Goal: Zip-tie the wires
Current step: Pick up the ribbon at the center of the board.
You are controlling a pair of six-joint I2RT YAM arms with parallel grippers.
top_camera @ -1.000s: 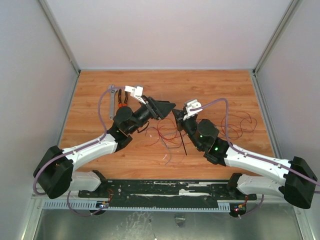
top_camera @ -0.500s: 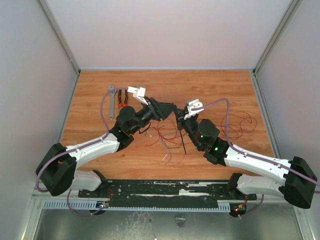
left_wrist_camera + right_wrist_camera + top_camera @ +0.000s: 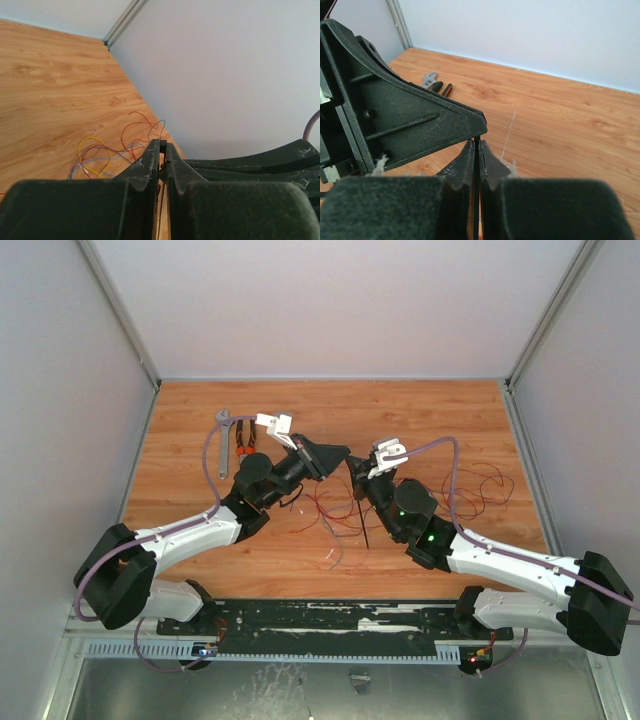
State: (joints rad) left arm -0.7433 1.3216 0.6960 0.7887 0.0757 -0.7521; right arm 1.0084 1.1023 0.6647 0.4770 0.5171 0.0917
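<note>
Wooden surface [image 3: 430, 415] bearing loose thin red and maroon wires [image 3: 326, 508]; right tool [image 3: 352, 470] clamped shut on thin dark zip tie [image 3: 365, 525], left tool [image 3: 346, 454] pinched nearly closed on its tip.

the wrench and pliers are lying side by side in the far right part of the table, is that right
Not quite. The wrench and pliers do lie side by side, but in the far left part of the table, on the left arm's side. The top external view shows it.
</note>
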